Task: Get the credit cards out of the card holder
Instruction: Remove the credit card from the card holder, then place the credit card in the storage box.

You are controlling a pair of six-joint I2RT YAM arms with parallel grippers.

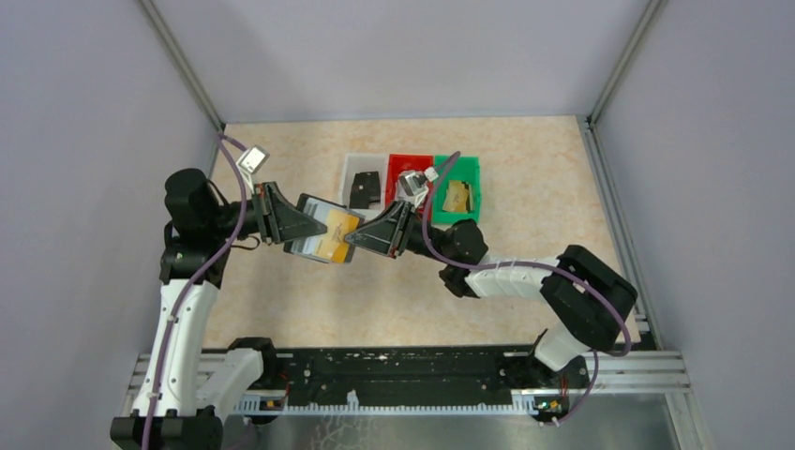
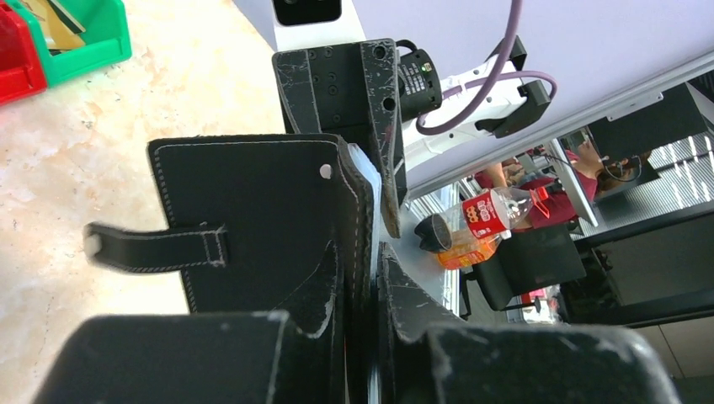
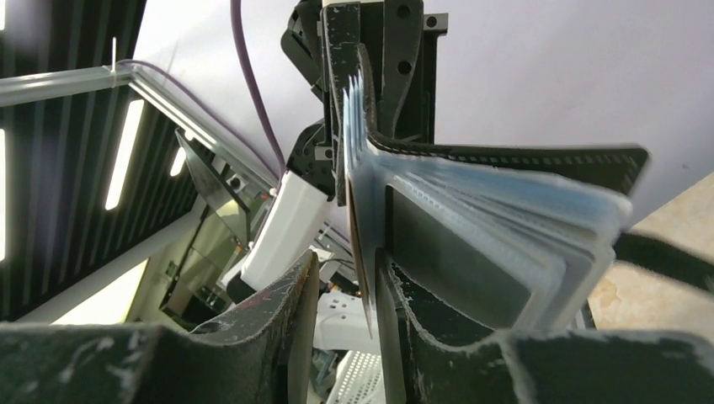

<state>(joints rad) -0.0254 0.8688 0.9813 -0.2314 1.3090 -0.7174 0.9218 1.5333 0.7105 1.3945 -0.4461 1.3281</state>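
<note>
The card holder (image 1: 323, 234) hangs open in the air above the table (image 1: 525, 187), between the two arms. Its black cover and strap tab (image 2: 156, 246) face the left wrist camera; its pale blue-grey sleeves (image 3: 505, 210) fan out in the right wrist view. It is not yet empty: from above, a gold-tan card (image 1: 335, 234) shows on its upturned inner face; whether the other sleeves are filled I cannot tell.

The left gripper (image 1: 305, 225) is clamped on one edge of the holder, its fingers pressed to either side of the cover, and it appears to carry the whole weight. The right gripper (image 1: 361, 236) meets the opposite edge. Its jaws stand a little apart, with the thin edge of what looks like that card between them; a gap shows on one side, so nothing looks pinched there.

Further out, the green bin (image 1: 473, 173) has gold-tan credit cards (image 1: 457, 197) lying in it. The red bin (image 1: 398, 161) beside it is largely hidden by the right wrist, so its contents are unclear. The white bin (image 1: 352, 173) holds a dark thing (image 1: 366, 190) I cannot identify.

I judge the task partway done: some cards are out and binned, and at least one is left. The next pull probably needs the right jaws to close on the card's edge and draw it straight along its sleeve while the left keeps its clamp; a skewed pull could drag the holder with it.
</note>
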